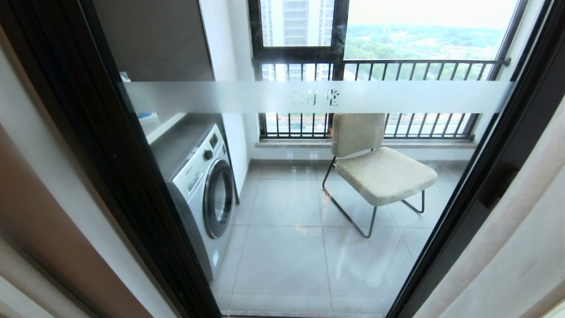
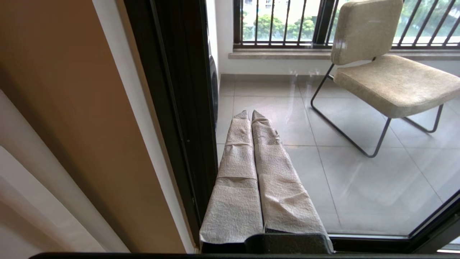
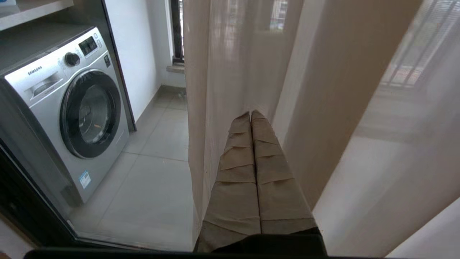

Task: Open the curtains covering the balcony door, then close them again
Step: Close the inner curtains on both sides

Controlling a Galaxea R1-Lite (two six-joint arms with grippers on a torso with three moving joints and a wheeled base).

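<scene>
Head view: balcony door (image 1: pixel 145 207) glass fills the centre, black frame running diagonally down both sides; curtains (image 1: pixel 507 247) bunched at the lower right edge, glass uncovered. Beyond the pane, open grey tiled floor (image 1: pixel 287 251) lies between the washing machine (image 1: pixel 201 190) at left-centre and the beige chair (image 1: pixel 375 168) at right-centre; window railing (image 1: pixel 397 66) across the top.

Left gripper (image 2: pixel 250 114): fingers pressed together, empty, centre of its frame, pointing at the door glass beside the black frame.

Right gripper (image 3: pixel 250 114): closed, tips meeting at a fold of the thin white sheer in mid-frame; whether cloth is pinched, cannot tell. Thicker cream drape to the right.
</scene>
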